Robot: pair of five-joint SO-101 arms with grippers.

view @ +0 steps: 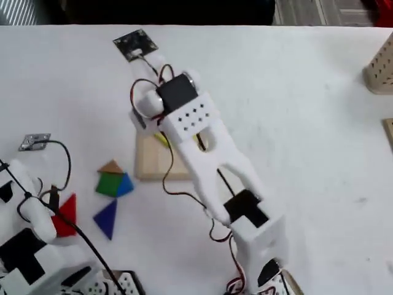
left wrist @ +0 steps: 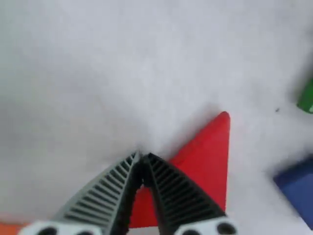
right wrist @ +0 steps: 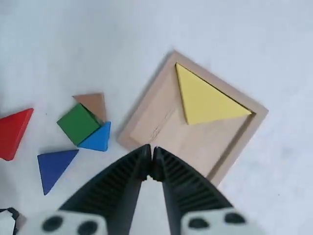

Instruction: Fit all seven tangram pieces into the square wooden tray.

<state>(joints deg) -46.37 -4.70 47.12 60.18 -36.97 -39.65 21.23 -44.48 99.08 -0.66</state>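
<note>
The square wooden tray holds one yellow triangle against its far corner. My right gripper hangs shut and empty above the tray's near edge. In the high view the right arm covers most of the tray. Beside the tray lie a brown triangle, a green square, a small blue triangle, a dark blue triangle and a red triangle. My left gripper is shut, its tips at the edge of the red triangle, with nothing between them.
A small black board is mounted on the right arm and a grey one on the left arm, both with cables. A perforated wooden block stands at the right edge. Red and black wires run along the right arm.
</note>
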